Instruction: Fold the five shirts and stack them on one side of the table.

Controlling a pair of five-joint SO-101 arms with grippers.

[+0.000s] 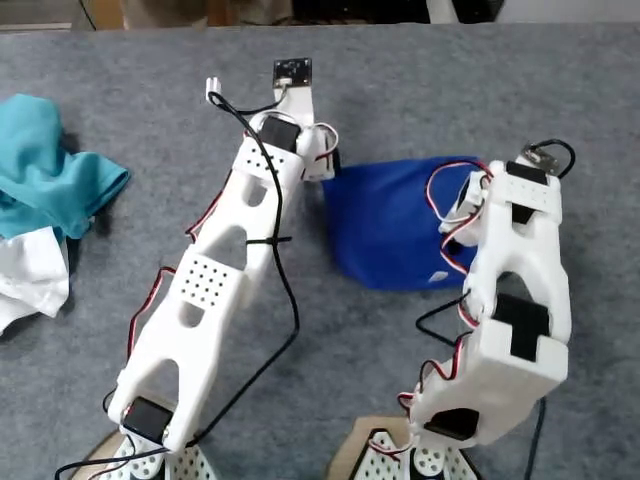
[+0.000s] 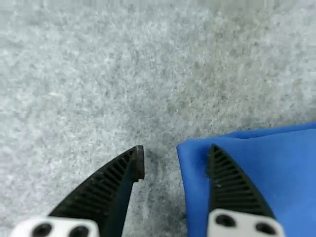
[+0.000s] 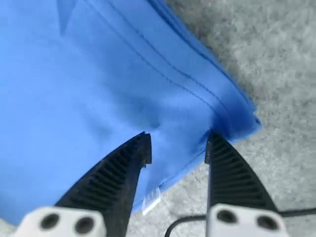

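Note:
A folded blue shirt (image 1: 395, 225) lies on the grey table, in the middle. My left gripper (image 2: 177, 158) is open at the shirt's far left corner (image 1: 325, 165), low over it. One of its fingers (image 2: 222, 177) stands over the blue shirt (image 2: 266, 158) just inside its edge, and the other is over bare felt. My right gripper (image 3: 177, 143) is open too, straddling the blue shirt (image 3: 98, 84) close to a folded corner with stitched hems. In the high view that arm covers the shirt's right edge. Neither gripper holds cloth.
A crumpled teal shirt (image 1: 45, 170) lies at the table's left edge, with a white shirt (image 1: 30, 275) bunched beside it toward the front. Grey felt (image 1: 450, 90) stretches bare behind the blue shirt. Both arm bases stand at the front edge.

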